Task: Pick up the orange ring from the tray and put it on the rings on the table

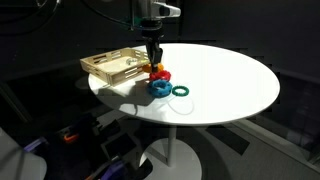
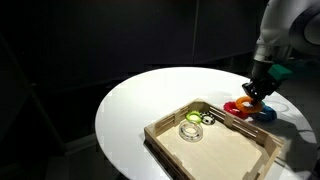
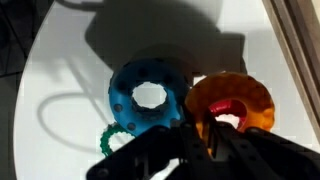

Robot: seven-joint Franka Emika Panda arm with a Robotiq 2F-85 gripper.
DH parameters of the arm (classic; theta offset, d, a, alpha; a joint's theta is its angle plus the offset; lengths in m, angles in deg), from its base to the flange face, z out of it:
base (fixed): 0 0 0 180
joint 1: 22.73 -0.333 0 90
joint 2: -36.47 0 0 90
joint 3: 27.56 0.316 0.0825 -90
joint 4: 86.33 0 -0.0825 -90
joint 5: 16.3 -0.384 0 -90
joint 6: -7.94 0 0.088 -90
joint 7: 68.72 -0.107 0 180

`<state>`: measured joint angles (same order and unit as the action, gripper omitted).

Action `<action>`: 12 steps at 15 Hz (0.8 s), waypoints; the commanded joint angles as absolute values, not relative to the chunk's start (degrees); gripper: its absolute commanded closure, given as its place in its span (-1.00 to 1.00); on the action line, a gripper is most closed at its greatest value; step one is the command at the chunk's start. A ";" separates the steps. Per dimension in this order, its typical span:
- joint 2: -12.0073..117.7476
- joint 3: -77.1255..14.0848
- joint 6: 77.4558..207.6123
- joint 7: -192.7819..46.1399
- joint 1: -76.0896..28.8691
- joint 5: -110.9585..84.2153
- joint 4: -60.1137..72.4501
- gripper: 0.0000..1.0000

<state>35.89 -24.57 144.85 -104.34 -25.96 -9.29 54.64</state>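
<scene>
The orange ring sits over a red ring on the white table, right of the blue ring. A green ring lies beside the blue one. My gripper is shut on the orange ring's near rim, with a strip of orange showing between the fingers. In both exterior views the gripper stands low over the ring pile, with the red ring and blue ring below it. The wooden tray stands beside the pile.
The tray holds a pale green ring and a small dark piece. The green ring lies on the table by the blue one. The round table has its edge close behind the rings in an exterior view.
</scene>
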 commanded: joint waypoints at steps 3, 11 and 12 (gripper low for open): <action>34.25 -25.48 143.22 -106.73 -24.77 -8.19 55.90 0.23; 33.00 -25.45 140.66 -103.25 -24.90 -11.56 55.93 -0.97; 32.44 -25.36 139.94 -101.44 -25.03 -13.34 55.90 -1.00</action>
